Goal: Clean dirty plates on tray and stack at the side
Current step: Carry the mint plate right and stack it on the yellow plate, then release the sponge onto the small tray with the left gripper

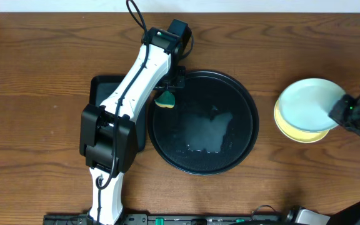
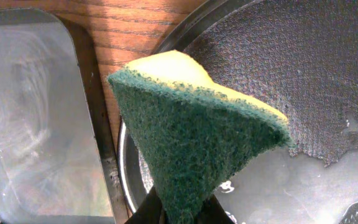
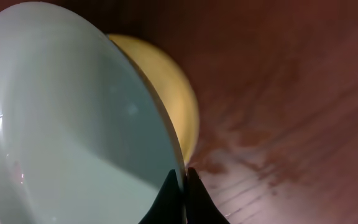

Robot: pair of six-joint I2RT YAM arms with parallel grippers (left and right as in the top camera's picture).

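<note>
Left arm (image 1: 136,81) stretched diagonally; left pincer (image 2: 183,214) pinched a scratchy green-yellow sponge (image 2: 197,143) over the glossy round tray (image 1: 245,100).
Right pincer (image 3: 184,186) clamped the smooth mint plate (image 3: 73,124) by its rim, over the yellow plate (image 3: 176,106).

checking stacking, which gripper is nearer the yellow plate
Right. The right gripper grips the mint plate over the yellow plate; the left gripper holds a sponge at the tray's far rim.
</note>
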